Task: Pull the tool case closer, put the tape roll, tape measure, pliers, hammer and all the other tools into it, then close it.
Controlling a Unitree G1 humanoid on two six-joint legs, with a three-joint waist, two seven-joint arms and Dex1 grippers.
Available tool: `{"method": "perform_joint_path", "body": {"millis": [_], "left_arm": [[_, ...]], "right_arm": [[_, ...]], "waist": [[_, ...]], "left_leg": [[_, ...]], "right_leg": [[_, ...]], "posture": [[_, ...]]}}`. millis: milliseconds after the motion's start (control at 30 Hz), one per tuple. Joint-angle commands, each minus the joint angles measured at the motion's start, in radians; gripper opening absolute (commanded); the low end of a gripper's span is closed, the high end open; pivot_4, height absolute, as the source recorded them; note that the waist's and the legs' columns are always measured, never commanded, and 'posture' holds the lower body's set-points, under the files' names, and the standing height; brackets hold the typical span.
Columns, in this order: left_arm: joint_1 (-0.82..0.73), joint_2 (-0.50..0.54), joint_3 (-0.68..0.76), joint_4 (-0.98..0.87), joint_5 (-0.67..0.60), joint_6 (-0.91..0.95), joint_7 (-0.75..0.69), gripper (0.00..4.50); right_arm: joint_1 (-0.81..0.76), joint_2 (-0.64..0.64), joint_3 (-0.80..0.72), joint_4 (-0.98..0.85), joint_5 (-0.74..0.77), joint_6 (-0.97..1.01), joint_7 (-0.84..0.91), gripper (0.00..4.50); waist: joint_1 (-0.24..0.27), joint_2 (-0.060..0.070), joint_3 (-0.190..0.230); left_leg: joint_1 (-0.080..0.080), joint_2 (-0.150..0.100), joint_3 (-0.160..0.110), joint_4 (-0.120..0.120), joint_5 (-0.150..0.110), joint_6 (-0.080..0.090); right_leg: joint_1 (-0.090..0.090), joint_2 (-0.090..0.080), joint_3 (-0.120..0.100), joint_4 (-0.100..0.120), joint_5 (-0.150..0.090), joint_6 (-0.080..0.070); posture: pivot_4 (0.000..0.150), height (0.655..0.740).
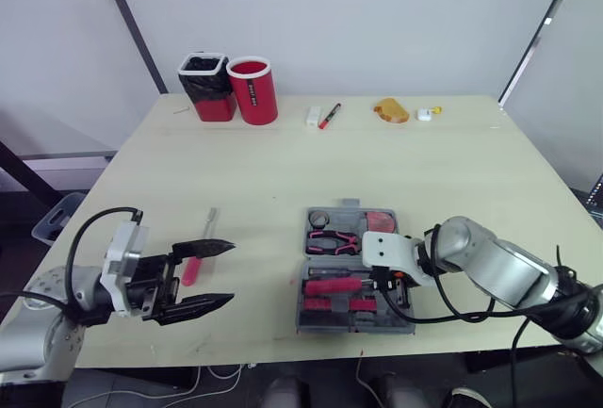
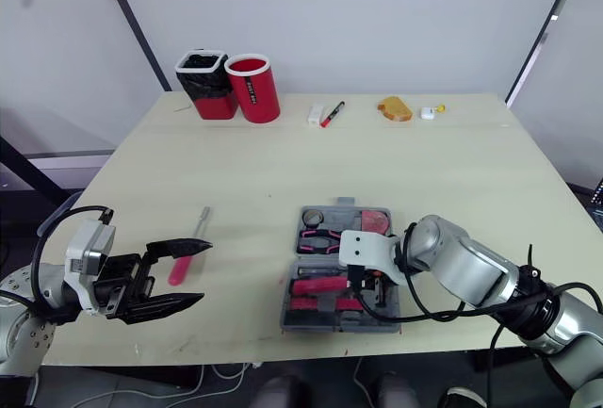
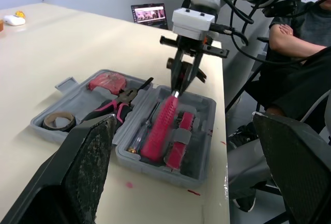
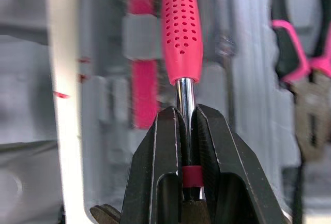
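Right wrist view has the right gripper [image 4: 185, 113] with its jaws clamped on the steel shaft of the hammer [image 4: 181, 32], right where the pink grip ends; the hammer lies in the near half of the open tool case [image 1: 358, 327]; pliers [image 1: 332, 239] and tape roll [image 1: 319, 219] sit in its far half; left of the case, the left gripper [image 1: 231, 273] hangs over the bench [image 1: 283, 163], jaws spread wide, with a pink-handled tool [image 2: 179, 269] lying beside it.

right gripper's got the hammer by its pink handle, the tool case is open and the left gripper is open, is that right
Not quite. The right gripper is shut on the hammer at its bare metal shaft, just past the pink handle, not on the handle itself; the right wrist view shows this. The rest holds: the tool case is open and the left gripper is open.
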Motion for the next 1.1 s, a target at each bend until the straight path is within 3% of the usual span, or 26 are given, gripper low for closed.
{"method": "perform_joint_path", "body": {"millis": [33, 700, 867, 1100], "left_arm": [[-0.001, 0.005, 0.009, -0.015, 0.001, -0.020, -0.020, 4.50], [0.053, -0.006, 0.012, -0.027, 0.014, -0.054, -0.013, 4.50], [0.077, -0.009, 0.016, -0.055, 0.004, -0.043, 0.001, 4.50], [0.092, -0.012, 0.022, -0.077, -0.004, -0.032, 0.014, 4.50]], "right_arm": [[-0.016, 0.004, 0.000, -0.043, -0.017, 0.009, 0.012, 0.08], [0.038, 0.122, 0.021, 0.118, -0.083, -0.099, 0.026, 0.08], [0.062, 0.140, 0.013, 0.151, -0.126, -0.198, 0.011, 2.27], [0.185, 0.148, -0.210, 0.127, 0.002, -0.368, 0.036, 2.27]], "waist": [[0.000, 0.000, 0.000], [-0.007, 0.000, 0.000], [-0.005, 0.000, 0.000], [0.003, -0.001, -0.001]], "left_leg": [[0.000, 0.000, 0.000, 0.000, 0.000, 0.000], [0.001, 0.000, 0.000, 0.000, 0.000, 0.000], [0.001, 0.000, 0.000, 0.000, 0.000, 0.000], [0.001, 0.000, 0.000, 0.000, 0.000, 0.000]], "right_leg": [[0.000, 0.000, 0.000, 0.000, 0.000, 0.000], [0.000, 0.002, -0.001, 0.001, 0.000, -0.001], [0.000, 0.002, -0.001, 0.001, 0.000, 0.000], [0.000, 0.000, -0.001, 0.000, 0.000, 0.000]], "posture": [[0.150, 0.7400], [0.150, 0.7400], [0.150, 0.7400], [0.150, 0.7400]]}}
